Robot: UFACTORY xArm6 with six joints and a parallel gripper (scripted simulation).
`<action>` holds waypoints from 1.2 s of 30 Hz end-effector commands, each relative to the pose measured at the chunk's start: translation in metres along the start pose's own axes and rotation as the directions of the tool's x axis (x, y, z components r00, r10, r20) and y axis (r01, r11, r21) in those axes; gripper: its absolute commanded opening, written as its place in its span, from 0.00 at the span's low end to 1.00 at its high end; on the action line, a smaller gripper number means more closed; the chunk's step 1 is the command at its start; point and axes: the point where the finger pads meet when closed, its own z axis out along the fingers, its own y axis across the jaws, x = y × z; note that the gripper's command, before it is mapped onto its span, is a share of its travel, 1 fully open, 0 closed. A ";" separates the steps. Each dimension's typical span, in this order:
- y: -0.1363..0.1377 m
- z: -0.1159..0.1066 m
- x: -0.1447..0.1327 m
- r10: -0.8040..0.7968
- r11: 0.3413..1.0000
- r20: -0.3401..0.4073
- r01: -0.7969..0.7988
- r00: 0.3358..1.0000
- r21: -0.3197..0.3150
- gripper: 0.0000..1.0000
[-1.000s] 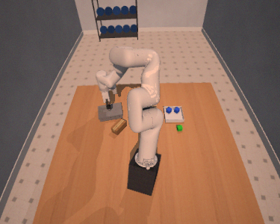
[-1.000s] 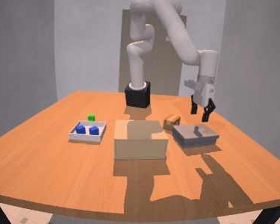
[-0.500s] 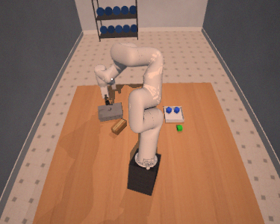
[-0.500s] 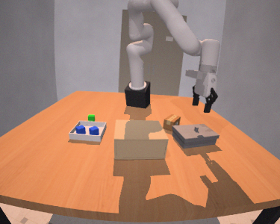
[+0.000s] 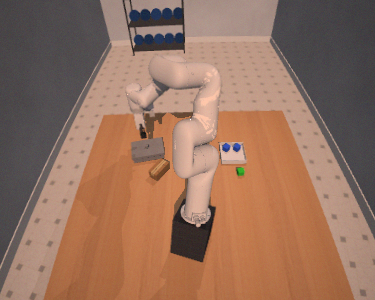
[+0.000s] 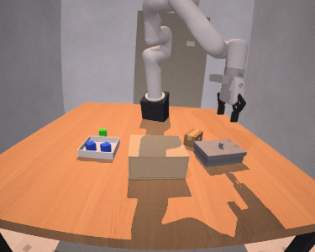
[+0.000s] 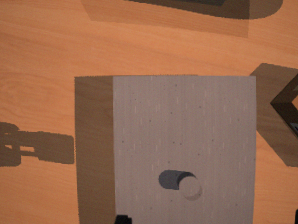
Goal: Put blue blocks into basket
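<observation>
1. Standing between gripper (image 5: 143, 134) (image 6: 228, 118) (image 7: 210, 218) and basket (image 5: 233, 162) (image 6: 96, 154), the light wooden cabinet (image 6: 158, 168).
2. Metal box (image 5: 148, 153) (image 6: 220, 159) (image 7: 185, 125) sits below the gripper's released, wide-spread fingers, lid on, apparently as the finish requires.
3. Well apart from the gripper, the basket gathers two blue blocks (image 5: 226, 147) (image 6: 91, 145); the green block (image 5: 240, 171) (image 6: 102, 132) lies outside, rightly excluded.

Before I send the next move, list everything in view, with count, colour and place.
basket: one, white, beside the cabinet
blue blocks: two, blue, inside the basket
green block: one, green, outside the basket
cabinet: one, light wood, between basket and metal box
metal box: one, grey, lid on
small carton: one, brown, beside the metal box
rack: one, dark, with blue round items, by the wall
door: one, brownish, behind the arm
table: one, orange-brown wood, under everything listed but rack and door
arm: one, white, on a black base
fingers: two, black, open, above the table near the metal box
</observation>
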 end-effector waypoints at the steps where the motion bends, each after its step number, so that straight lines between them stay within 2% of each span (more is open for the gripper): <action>1: -0.002 -0.002 -0.001 0.001 1.000 0.002 -0.001 1.000 0.004 1.00; 4: 0.009 -0.004 0.003 -0.051 0.999 0.001 0.051 0.999 0.004 1.00; 6: 0.035 -0.006 0.012 -0.181 0.983 -0.001 0.181 0.983 0.005 1.00; 8: 0.075 -0.008 0.024 -0.325 0.946 -0.002 0.325 0.946 0.005 1.00; 12: 0.114 -0.002 0.036 -0.492 0.871 -0.009 0.492 0.871 -0.004 1.00; 14: 0.114 -0.002 0.036 -0.492 0.871 -0.009 0.492 0.871 -0.004 1.00; 15: 0.147 -0.001 0.047 -0.614 0.789 -0.007 0.614 0.789 -0.004 1.00; 16: 0.157 -0.001 0.050 -0.645 0.764 -0.005 0.645 0.764 -0.002 1.00; 18: 0.158 -0.001 0.050 -0.679 0.734 -0.001 0.679 0.734 0.005 1.00; 31: 0.158 -0.001 0.050 -0.679 0.734 -0.001 0.679 0.734 0.005 1.00; 32: 0.158 -0.001 0.050 -0.679 0.734 -0.001 0.679 0.734 0.005 0.90; 36: 0.158 -0.001 0.050 -0.679 0.734 -0.001 0.679 0.734 0.005 0.90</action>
